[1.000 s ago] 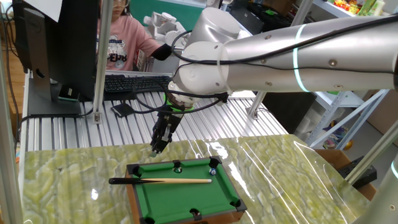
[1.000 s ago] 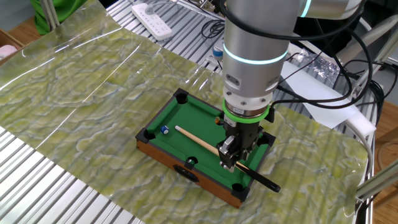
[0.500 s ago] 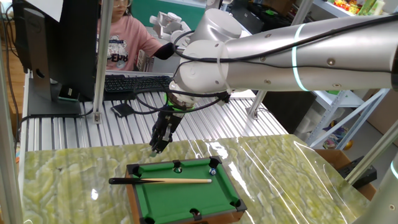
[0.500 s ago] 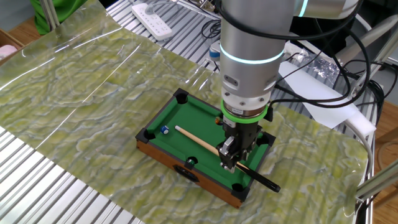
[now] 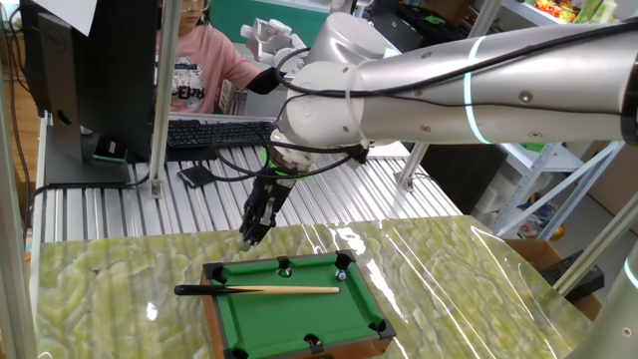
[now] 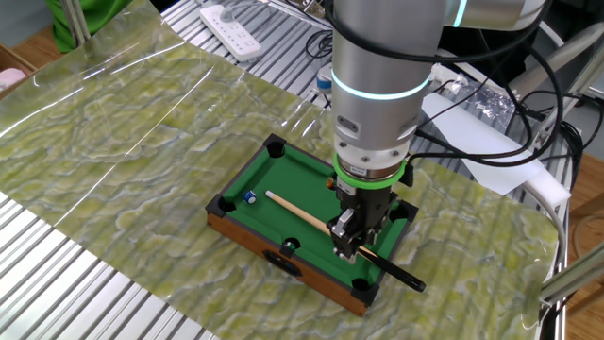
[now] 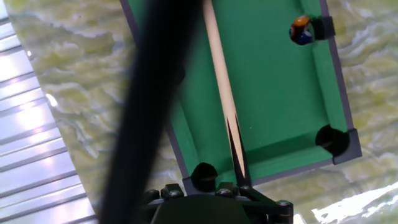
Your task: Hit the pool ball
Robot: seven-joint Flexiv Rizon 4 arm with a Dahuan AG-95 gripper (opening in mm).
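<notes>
A silver robot arm reaches over a worktop (image 5: 449, 259) covered in a green and cream marbled sheet. On it sits a miniature pool table (image 6: 283, 194) with green felt, a wooden frame and black pocket holes.

A thin tan cue stick (image 6: 302, 213) with a black end lies across the felt, its black end sticking out past the table's edge. The pincer (image 6: 347, 241) points steeply down over that end of the table. In the other fixed view its jaws appear closed around the black part of the cue stick; the hand view shows the stick running down towards the fingers.

The pool ball (image 6: 250, 197), tiny and glossy with blue on it, rests on the felt near a corner pocket, just beside the cue stick's tan tip.

Behind the worktop is a black keyboard (image 5: 214, 133) and a person in a pink shirt (image 5: 194, 65) whose printed lettering is too small to read.
</notes>
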